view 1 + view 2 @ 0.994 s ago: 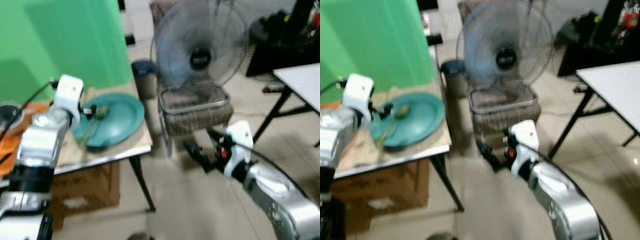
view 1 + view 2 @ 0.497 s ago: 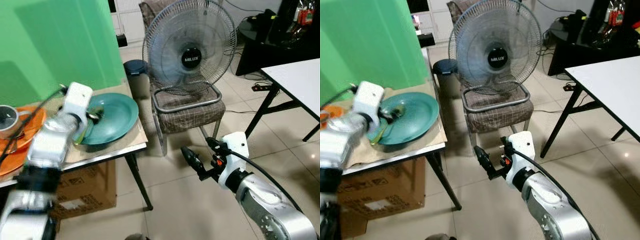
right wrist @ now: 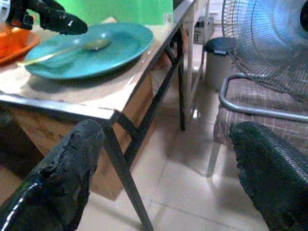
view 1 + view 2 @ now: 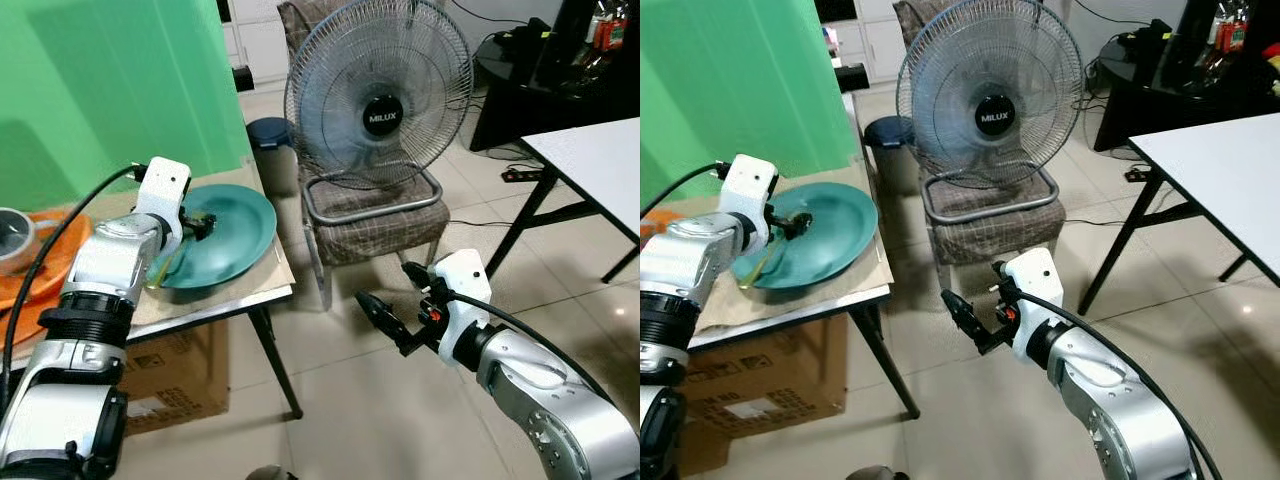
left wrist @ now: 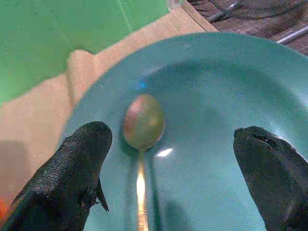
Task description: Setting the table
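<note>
Hovering left gripper, spread wide, over spoon lying in plate on bench | handle running back toward wrist | right gripper spread, idling well apart

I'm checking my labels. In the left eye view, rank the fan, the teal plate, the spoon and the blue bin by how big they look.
Largest to smallest:
1. fan
2. teal plate
3. blue bin, partly hidden and farther away, so unsure
4. spoon, thin, lying in the plate under the left gripper

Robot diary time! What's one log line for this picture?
left gripper: open, over spoon in teal plate | right gripper: open, idle above floor by chair | spoon not gripped
</note>
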Robot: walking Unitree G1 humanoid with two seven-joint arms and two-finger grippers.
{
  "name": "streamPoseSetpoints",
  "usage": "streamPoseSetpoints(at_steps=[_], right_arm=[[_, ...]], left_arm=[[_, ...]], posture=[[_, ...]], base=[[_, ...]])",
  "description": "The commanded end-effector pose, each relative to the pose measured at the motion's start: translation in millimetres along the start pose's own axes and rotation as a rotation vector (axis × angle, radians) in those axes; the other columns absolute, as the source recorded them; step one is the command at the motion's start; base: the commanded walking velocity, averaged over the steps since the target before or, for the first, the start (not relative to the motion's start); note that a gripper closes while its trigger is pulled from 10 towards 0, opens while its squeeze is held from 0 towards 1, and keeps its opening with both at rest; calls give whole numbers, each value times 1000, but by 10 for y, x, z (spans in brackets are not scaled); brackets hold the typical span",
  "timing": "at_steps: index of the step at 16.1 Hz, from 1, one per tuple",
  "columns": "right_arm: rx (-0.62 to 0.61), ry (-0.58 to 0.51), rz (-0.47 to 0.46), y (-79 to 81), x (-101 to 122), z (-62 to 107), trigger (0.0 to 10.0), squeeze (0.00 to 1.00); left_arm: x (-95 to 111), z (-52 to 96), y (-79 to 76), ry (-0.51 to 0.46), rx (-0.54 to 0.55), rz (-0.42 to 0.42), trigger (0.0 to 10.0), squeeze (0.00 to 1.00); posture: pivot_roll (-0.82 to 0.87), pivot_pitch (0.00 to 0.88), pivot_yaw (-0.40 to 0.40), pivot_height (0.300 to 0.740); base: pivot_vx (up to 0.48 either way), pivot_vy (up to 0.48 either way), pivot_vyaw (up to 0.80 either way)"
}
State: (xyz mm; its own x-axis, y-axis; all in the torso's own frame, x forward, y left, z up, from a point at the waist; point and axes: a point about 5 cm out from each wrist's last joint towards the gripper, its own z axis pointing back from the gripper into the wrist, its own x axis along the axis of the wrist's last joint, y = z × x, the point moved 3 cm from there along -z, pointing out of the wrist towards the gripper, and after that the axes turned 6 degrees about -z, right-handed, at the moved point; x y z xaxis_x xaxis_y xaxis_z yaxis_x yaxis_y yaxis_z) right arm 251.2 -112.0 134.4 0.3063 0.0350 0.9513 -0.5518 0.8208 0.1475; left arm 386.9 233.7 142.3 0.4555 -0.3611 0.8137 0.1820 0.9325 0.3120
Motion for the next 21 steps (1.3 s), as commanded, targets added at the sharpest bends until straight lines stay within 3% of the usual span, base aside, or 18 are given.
streamPoseSetpoints(at_steps=[1,5,16,21], right_arm=[[32,1,0,49,31,-7,10000,0],[37,10,6,81,20,9,10000,0],[27,31,12,58,29,64,10000,0],[29,40,9,90,24,90,10000,0]], left_arm=[[42,4,40,-2,0,23,10000,0],[-81,-35,52,44,-20,12,10000,0],[29,-99,11,33,-38,14,10000,0],[20,-97,61,40,-26,19,10000,0]], posture=[[-5,0,62,740],[-15,0,83,740],[-15,0,88,740],[-16,0,92,740]], base=[[0,0,0],[0,0,0],[0,0,0],[0,0,0]])
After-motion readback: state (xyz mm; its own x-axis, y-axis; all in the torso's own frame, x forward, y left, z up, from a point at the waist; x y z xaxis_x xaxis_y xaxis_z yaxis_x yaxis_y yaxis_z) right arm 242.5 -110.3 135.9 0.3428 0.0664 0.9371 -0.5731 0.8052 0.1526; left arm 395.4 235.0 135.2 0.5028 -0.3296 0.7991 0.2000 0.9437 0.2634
